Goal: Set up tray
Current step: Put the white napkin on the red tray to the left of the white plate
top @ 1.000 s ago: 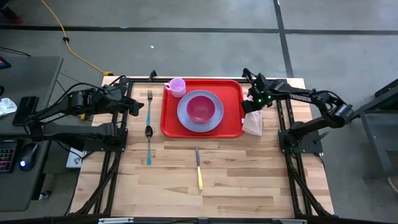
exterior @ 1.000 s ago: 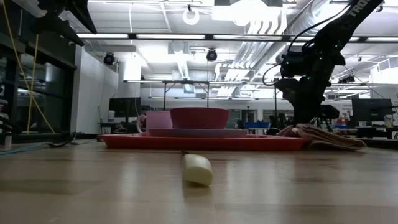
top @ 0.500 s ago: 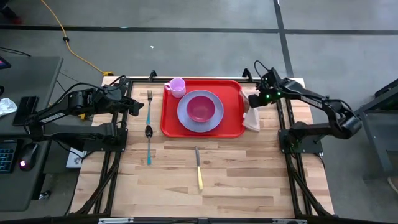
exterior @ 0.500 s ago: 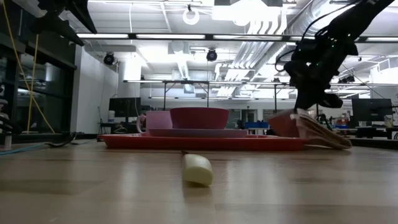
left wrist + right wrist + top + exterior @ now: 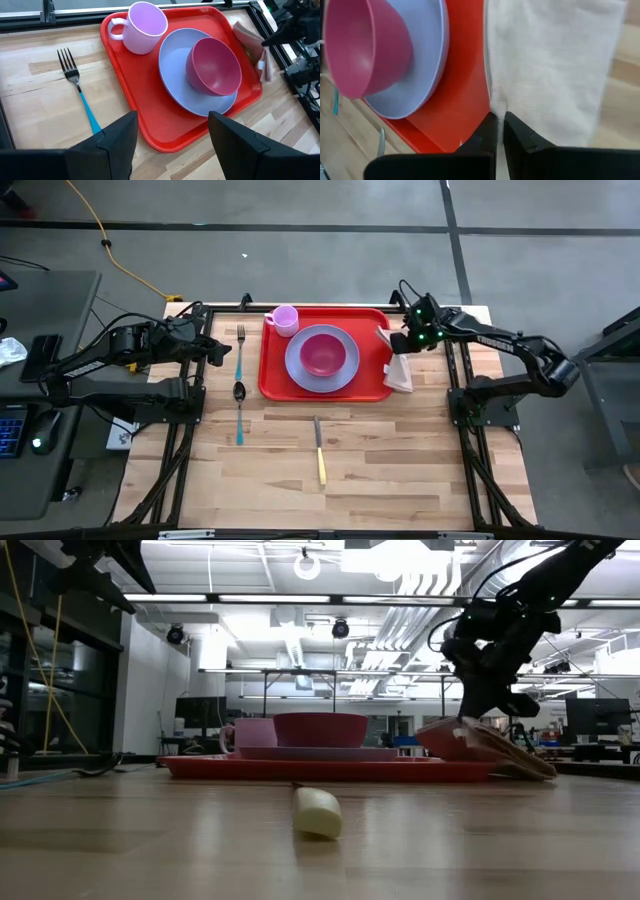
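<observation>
The red tray (image 5: pixel 275 380) lies at the table's far middle and carries a lavender plate (image 5: pixel 345 375), a pink bowl (image 5: pixel 322 352) and a pink mug (image 5: pixel 284 319). A beige folded napkin (image 5: pixel 399 370) lies slanted at the tray's right rim (image 5: pixel 470 75). My right gripper (image 5: pixel 401 343) is shut on the napkin's upper end. My left gripper (image 5: pixel 172 145) hovers open at the table's left, above the wood beside the fork (image 5: pixel 240 345), and holds nothing. My right gripper pinches the napkin's edge (image 5: pixel 492 107) between its two fingers, coming slanting down from the table's right side. The held end (image 5: pixel 440 732) is lifted at the tray's right rim. The opposite end (image 5: pixel 535 770) rests low on the table, so the napkin slopes.
Left of the tray lie the blue-handled fork and a spoon (image 5: pixel 239 405). A yellow-handled knife (image 5: pixel 319 452) lies in front of the tray, toward the near edge. Bare wood fills the near half of the table.
My right gripper has risen and drawn toward the tray, still shut on the napkin. The napkin, which lay flat on the table to the right of the tray, now slopes: its held end is lifted toward the tray's rim, its other end stays down.
</observation>
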Available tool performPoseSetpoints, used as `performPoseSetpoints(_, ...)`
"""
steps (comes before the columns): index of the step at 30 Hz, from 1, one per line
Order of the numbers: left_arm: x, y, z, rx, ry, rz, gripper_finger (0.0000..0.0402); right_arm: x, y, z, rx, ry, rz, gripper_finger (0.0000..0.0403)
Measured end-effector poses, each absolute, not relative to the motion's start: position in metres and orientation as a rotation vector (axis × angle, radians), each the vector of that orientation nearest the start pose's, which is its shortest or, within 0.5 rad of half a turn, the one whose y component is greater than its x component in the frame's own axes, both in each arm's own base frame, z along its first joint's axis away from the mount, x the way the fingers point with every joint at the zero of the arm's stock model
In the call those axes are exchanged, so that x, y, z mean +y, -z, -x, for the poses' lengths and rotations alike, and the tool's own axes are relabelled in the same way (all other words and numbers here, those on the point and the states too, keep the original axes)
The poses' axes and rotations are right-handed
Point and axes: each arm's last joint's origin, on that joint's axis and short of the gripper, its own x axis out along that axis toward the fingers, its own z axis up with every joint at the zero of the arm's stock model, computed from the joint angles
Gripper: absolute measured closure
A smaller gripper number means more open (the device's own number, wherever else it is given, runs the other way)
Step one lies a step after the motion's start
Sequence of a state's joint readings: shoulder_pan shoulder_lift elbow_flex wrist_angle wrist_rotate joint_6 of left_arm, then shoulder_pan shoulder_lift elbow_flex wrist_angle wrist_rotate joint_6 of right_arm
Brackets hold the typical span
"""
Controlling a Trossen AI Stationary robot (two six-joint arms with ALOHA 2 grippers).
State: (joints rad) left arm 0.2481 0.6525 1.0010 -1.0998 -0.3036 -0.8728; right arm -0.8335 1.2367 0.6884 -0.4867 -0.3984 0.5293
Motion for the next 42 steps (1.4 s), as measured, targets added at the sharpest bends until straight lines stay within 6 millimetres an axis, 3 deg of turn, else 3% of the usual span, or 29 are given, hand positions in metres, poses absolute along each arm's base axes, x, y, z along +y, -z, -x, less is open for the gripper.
performPoseSetpoints(17, 0.03, -0.339, -0.085, 0.482, -0.821, 0.784, 0.0131, -0.143, -0.182, -0.208, 0.689, 0.738, -1.177, 0.0403)
performPoseSetpoints(22, 0.03, -0.339, -0.085, 0.483, -0.82, 0.784, 0.0131, -0.15, -0.184, -0.225, 0.702, 0.741, -1.169, 0.0403)
performPoseSetpoints(33, 0.03, -0.339, -0.085, 0.485, -0.816, 0.786, 0.0131, -0.165, -0.158, -0.254, 0.813, 0.75, -1.183, 0.0403)
performPoseSetpoints(42, 0.03, -0.339, -0.085, 0.486, -0.815, 0.786, 0.0131, -0.171, -0.159, -0.264, 0.808, 0.756, -1.173, 0.0403)
